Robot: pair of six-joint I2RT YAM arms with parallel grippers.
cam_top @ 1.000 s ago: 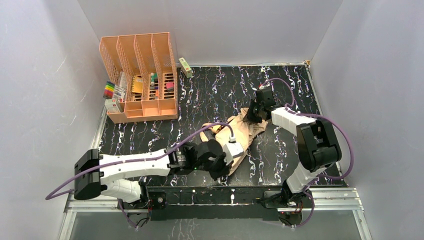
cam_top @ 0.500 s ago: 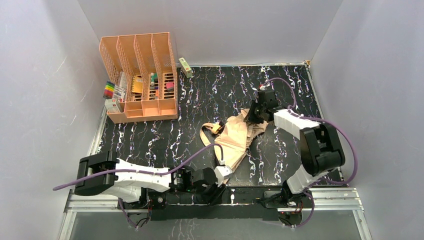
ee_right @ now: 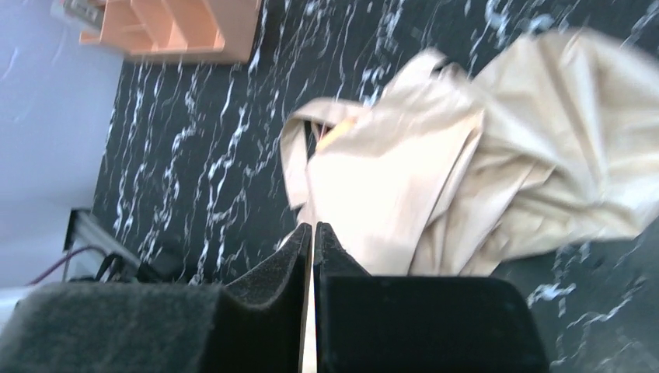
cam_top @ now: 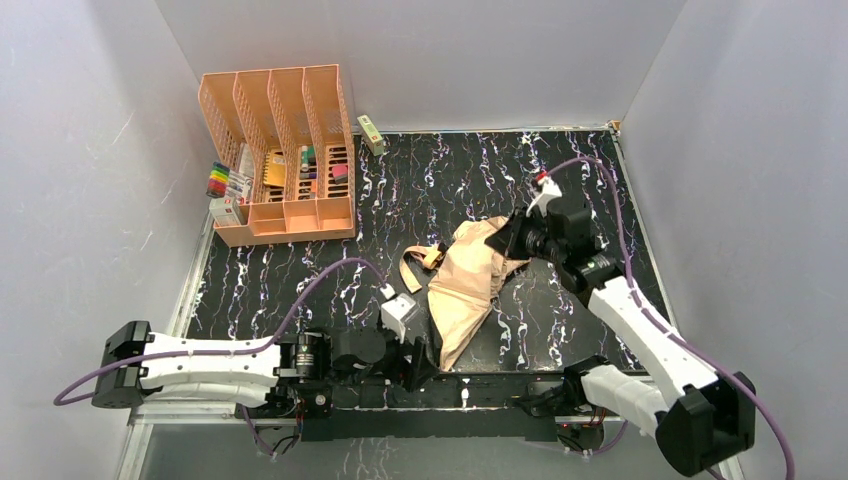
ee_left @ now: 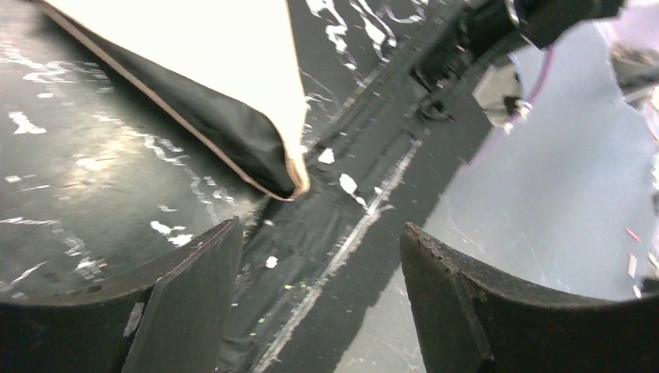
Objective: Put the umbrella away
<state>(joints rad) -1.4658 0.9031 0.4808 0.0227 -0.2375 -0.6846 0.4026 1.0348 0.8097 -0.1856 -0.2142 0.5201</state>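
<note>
The umbrella [cam_top: 465, 285] lies as a loose, crumpled heap of peach-tan fabric in the middle of the black marbled table, its strap [cam_top: 412, 265] looping out to the left. My left gripper [cam_top: 418, 362] hangs low at the table's front edge, just left of the umbrella's near tip. In the left wrist view its fingers [ee_left: 194, 287] stand wide open and empty, with a corner of the umbrella [ee_left: 233, 78] ahead of them. My right gripper [cam_top: 510, 240] hovers by the umbrella's far right edge. Its jaws [ee_right: 312, 227] are almost together above the fabric [ee_right: 435, 179], gripping nothing.
A peach-orange slotted organizer [cam_top: 280, 150] stands at the back left, with markers [cam_top: 222, 180] beside it; it also shows in the right wrist view [ee_right: 179, 27]. A small box [cam_top: 371, 133] lies by the back wall. The metal front rail [ee_left: 365, 210] runs under my left gripper.
My left gripper let go of the umbrella, opened wide and drew back to the front edge. The right arm swung out and pulled off the fabric. The umbrella now lies free.
</note>
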